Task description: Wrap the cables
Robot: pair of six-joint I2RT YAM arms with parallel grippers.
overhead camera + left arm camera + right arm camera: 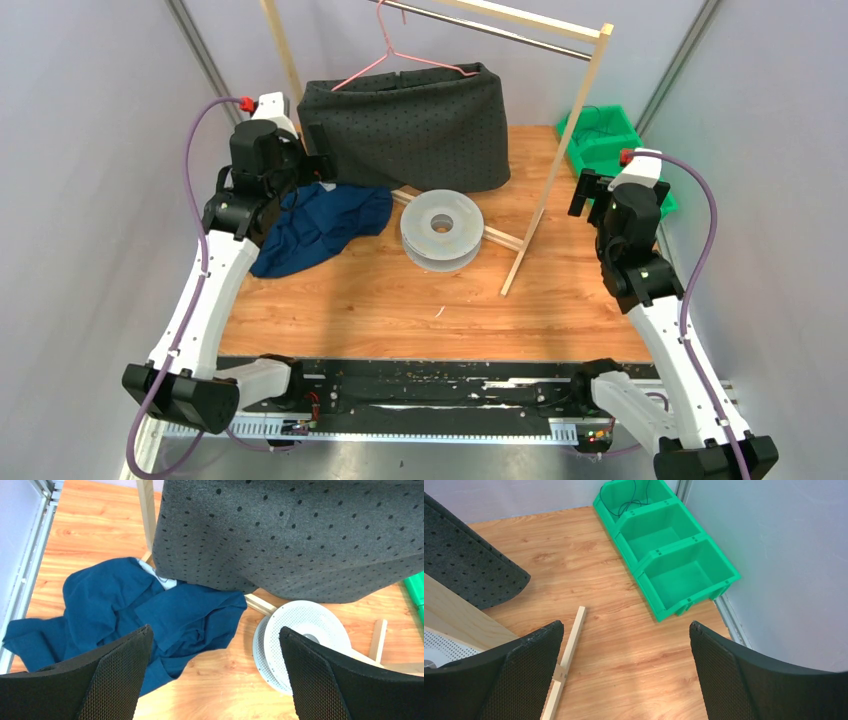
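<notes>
Both jaws apart, nothing held. Left gripper (215,635) over blue cloth (125,610), right gripper (626,635) nr green bin (664,609). Cables (634,495) in bin's far compartment. I'd send R arm fwd, pinch one strand low, lift slow, carry to spool (420,238).

A robotics lab test cell: a wood-grain tabletop (400,300) boxed in by grey panel walls (90,150) on metal framing (198,45), white robot arms (205,290) bolted at its near edge, props like green stacking bins (674,575) and a wooden garment rack (560,150)
</notes>
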